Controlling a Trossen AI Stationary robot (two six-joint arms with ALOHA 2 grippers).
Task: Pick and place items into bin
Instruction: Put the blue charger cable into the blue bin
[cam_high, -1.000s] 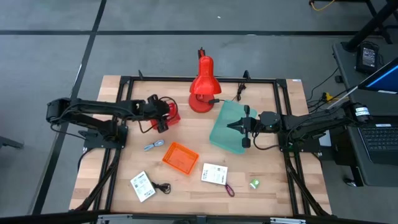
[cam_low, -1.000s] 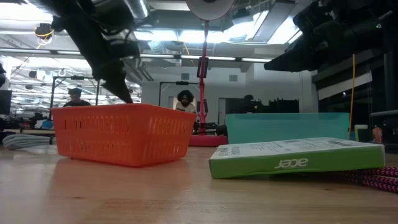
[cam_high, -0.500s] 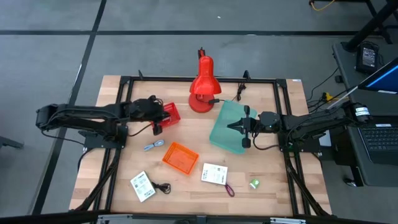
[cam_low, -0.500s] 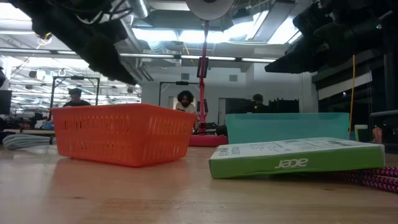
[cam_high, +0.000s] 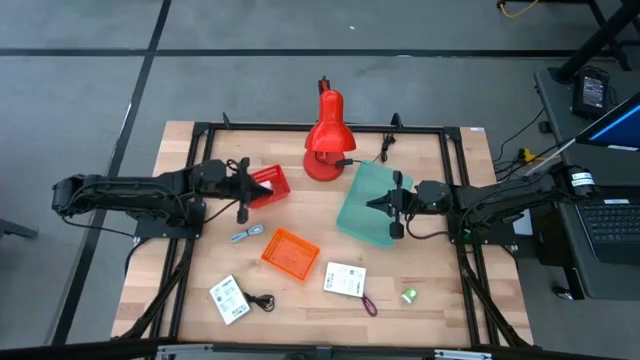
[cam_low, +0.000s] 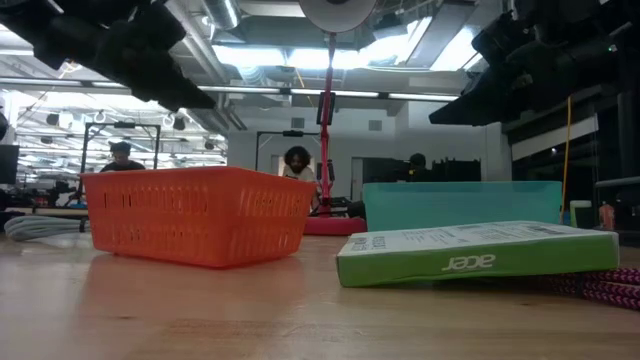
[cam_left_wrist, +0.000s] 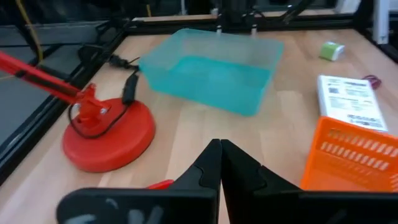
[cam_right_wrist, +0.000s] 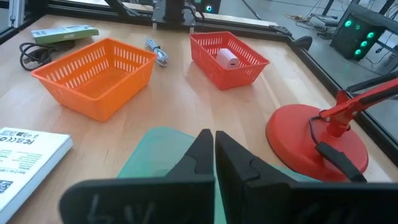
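Observation:
My left gripper (cam_high: 244, 193) is shut and empty, hovering over the left edge of the red basket (cam_high: 267, 184); it also shows in its wrist view (cam_left_wrist: 220, 163). The pink cube (cam_right_wrist: 226, 59) lies inside that red basket. My right gripper (cam_high: 390, 205) is shut and empty above the teal bin (cam_high: 368, 206). On the table lie a blue-silver piece (cam_high: 247, 234), two white cards (cam_high: 345, 280) (cam_high: 228, 298), a black coiled cable (cam_high: 262, 300), a purple strap (cam_high: 368, 305) and a green piece (cam_high: 409, 295).
An orange basket (cam_high: 290, 252) sits at the table's middle. The big red desk lamp (cam_high: 325, 140) stands at the far edge, its base beside the teal bin. A black frame runs around the table. People show in the room behind (cam_low: 297, 160).
My left gripper has drawn back toward the red basket's left edge and has risen. The red basket now shows mostly uncovered. My right arm has kept still.

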